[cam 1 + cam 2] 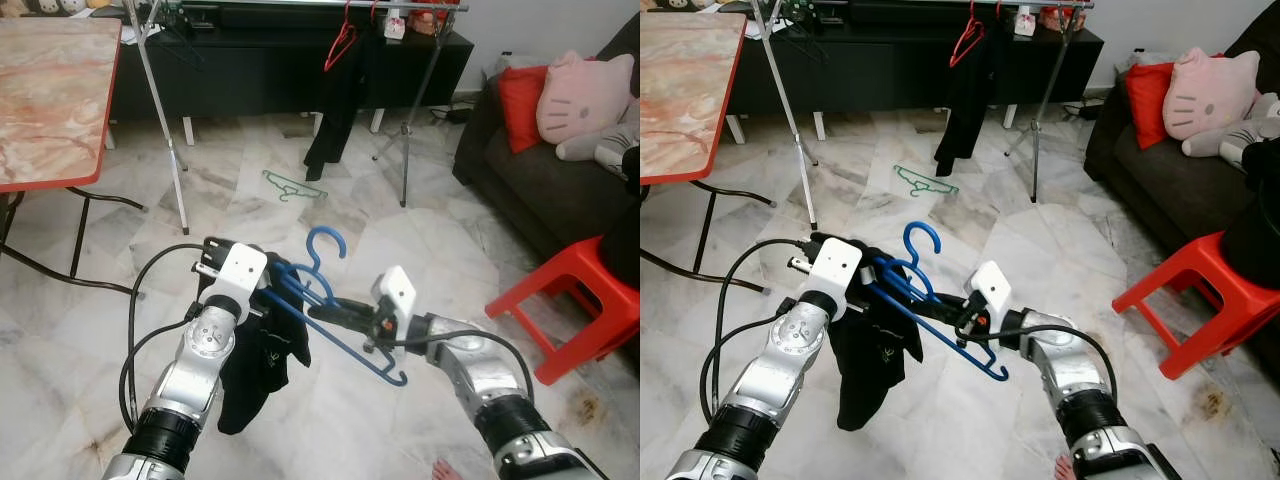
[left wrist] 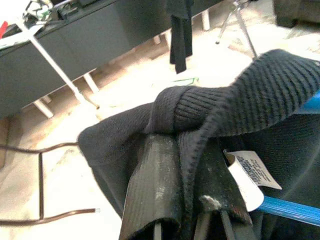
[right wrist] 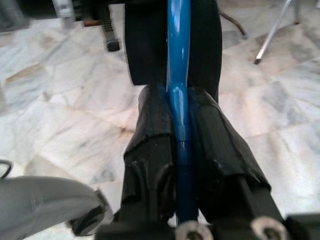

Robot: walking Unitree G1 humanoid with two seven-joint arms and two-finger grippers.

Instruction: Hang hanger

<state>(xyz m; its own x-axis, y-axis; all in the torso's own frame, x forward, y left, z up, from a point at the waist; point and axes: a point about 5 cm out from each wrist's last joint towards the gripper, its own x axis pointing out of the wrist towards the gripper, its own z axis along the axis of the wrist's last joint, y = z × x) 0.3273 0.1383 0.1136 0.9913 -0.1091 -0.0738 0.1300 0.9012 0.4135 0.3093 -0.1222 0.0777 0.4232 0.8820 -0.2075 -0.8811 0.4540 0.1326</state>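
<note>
A blue hanger (image 1: 325, 246) is held low in front of me, hook upward. My right gripper (image 1: 328, 310) is shut on its upper bar, and the blue bar (image 3: 178, 75) runs between the two black fingers (image 3: 150, 135). A black garment (image 1: 255, 370) hangs from the hanger's left end. My left gripper (image 1: 241, 261) is shut on the garment's knitted collar (image 2: 200, 110), which folds over its fingers (image 2: 150, 190); a white label (image 2: 247, 175) shows beside them. The clothes rack (image 1: 165, 130) stands at the back, with a red hanger (image 1: 340, 45) and a dark garment (image 1: 335, 110) on it.
A green hanger (image 1: 292, 187) lies on the marble floor between me and the rack. A red-edged table (image 1: 50, 100) stands to the left. To the right are a red stool (image 1: 580, 300) and a dark sofa (image 1: 540, 190) with cushions. A black cabinet runs behind the rack.
</note>
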